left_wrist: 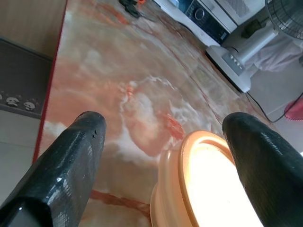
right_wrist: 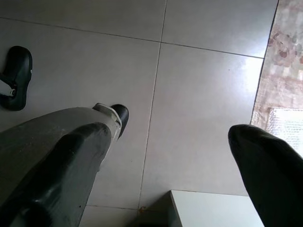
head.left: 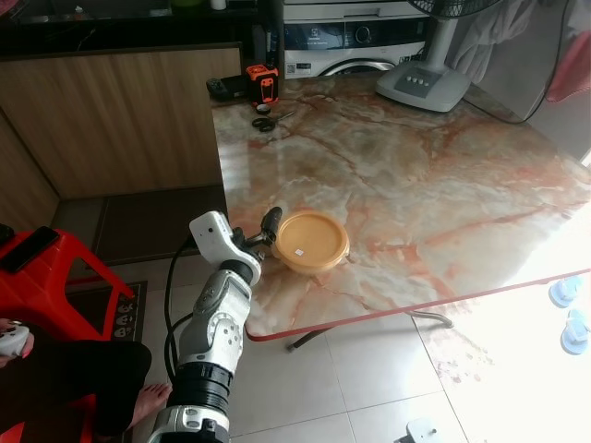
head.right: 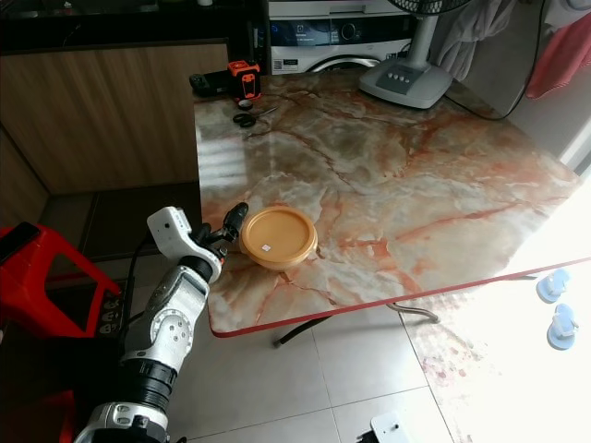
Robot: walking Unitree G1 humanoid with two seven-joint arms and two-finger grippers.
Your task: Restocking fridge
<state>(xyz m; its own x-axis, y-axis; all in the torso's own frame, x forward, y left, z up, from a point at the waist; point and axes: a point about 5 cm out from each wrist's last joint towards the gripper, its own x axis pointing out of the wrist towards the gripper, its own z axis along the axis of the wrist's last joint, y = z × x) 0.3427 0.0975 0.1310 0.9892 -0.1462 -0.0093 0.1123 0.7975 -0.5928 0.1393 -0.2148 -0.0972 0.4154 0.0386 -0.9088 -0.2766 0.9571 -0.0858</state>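
Marble-patterned desk [head.left: 443, 185] with a red edge, standing on a pale tiled floor, wooden cabinets behind and a washing machine [head.left: 355, 46] at the far side. Items on the desk: one orange lidded container [head.left: 311, 241] near the front left corner; a fan base [head.left: 425, 85] at the back; scissors [head.left: 266, 121] and an orange-and-black tool [head.left: 262, 83] at the far left edge. Left claw [head.left: 268, 233]: raised to the desk's near left edge, fingers spread wide, one black finger [left_wrist: 66, 165] out over the bare marble and the other beside the container's rim, nothing gripped. Right claw [right_wrist: 170, 161]: hanging idle over the floor tiles, fingers apart, empty. Red plastic stool [head.left: 55, 277] at the left (a seated person's leg beside it). Progress, as judged: early; the container is not yet grasped, and lifting, carrying and shelving remain.
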